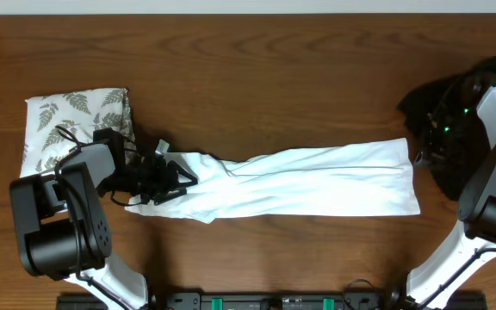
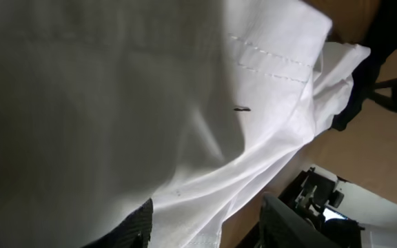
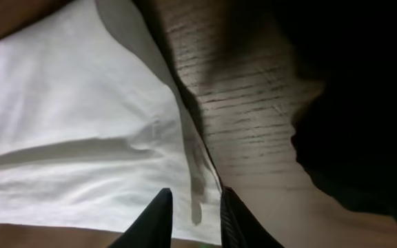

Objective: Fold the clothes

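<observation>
The white T-shirt (image 1: 317,179) lies as a long folded strip across the middle of the table; its chest graphic is hidden. My left gripper (image 1: 177,179) is at the shirt's left end, open, with its fingers either side of the bunched cloth; the left wrist view shows the gripper (image 2: 216,224) and the shirt (image 2: 116,103) filling most of the frame. My right gripper (image 1: 422,155) is at the shirt's right edge. In the right wrist view the right gripper (image 3: 195,213) has its fingers a narrow gap apart, straddling the shirt's edge (image 3: 67,138).
A folded white fern-print cloth (image 1: 76,116) lies at the left, behind the left arm. A black garment (image 1: 455,95) is heaped at the far right under the right arm, and it shows dark in the right wrist view (image 3: 364,103). Brown wood table (image 1: 274,86).
</observation>
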Controlling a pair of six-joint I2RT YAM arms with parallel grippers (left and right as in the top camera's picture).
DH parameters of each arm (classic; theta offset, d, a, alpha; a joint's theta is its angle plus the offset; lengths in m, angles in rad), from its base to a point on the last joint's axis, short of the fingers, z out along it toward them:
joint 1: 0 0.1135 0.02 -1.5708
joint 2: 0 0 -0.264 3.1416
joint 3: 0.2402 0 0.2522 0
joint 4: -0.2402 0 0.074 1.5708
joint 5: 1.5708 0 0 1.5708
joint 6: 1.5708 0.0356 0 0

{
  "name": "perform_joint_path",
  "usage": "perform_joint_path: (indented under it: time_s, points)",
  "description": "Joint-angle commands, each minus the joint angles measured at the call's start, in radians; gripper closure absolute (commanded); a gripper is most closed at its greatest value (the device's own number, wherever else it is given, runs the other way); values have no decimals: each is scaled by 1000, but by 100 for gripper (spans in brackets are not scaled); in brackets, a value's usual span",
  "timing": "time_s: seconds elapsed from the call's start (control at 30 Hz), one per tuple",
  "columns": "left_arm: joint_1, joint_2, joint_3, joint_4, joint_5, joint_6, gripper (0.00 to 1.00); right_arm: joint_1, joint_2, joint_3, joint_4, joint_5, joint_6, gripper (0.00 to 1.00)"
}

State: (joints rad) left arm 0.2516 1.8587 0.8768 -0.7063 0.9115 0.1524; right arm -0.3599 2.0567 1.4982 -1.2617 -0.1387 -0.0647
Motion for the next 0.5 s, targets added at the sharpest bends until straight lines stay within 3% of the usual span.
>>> perform_joint_path:
  time_s: [0.0, 0.33, 0.47]
  points:
    - [12, 29, -8, 23, -227, -7, 48, -8, -24, -43, 22, 5, 4, 74]
    - [12, 29, -8, 23, -227, -9, 48, -7, -24, -172, 133, -15, 8, 50]
    - [12, 29, -8, 24, -227, -9, 48, -7, -24, -189, 142, -78, 8, 49]
